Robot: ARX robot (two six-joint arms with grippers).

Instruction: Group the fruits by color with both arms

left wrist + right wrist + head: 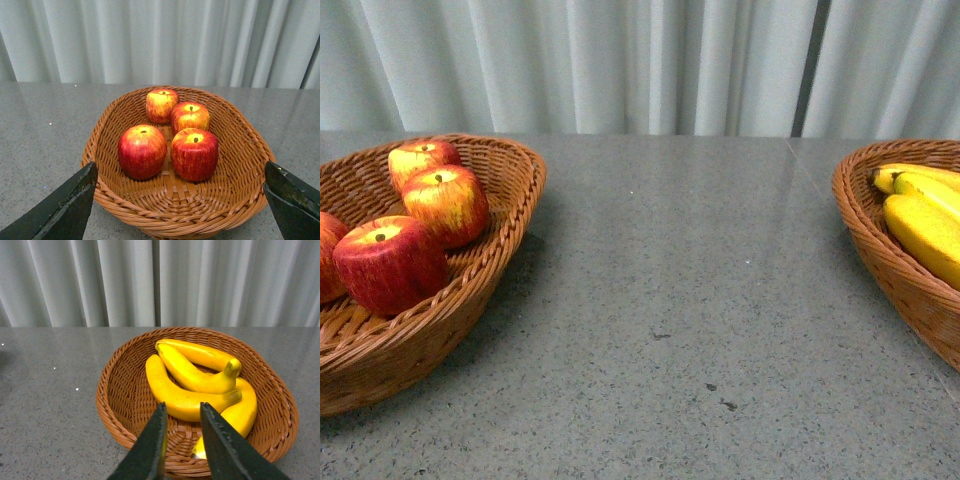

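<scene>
Several red apples (390, 262) with yellow tops lie together in the left wicker basket (510, 240). Yellow bananas (925, 230) lie in the right wicker basket (880, 250). Neither arm shows in the front view. In the left wrist view my left gripper (180, 167) is open, its fingers (70, 205) spread wide on the near side of the apples (194, 152) and touching none. In the right wrist view my right gripper (183, 406) is slightly open and holds nothing. It hovers at the near rim of the basket, in front of the bananas (180, 397).
Both baskets stand on a grey speckled table (700, 300), one at each side of the front view. Pale curtains (620, 60) hang behind the table's far edge. The apple basket's rim (175, 225) and the banana basket's rim (115, 415) lie close under the fingers.
</scene>
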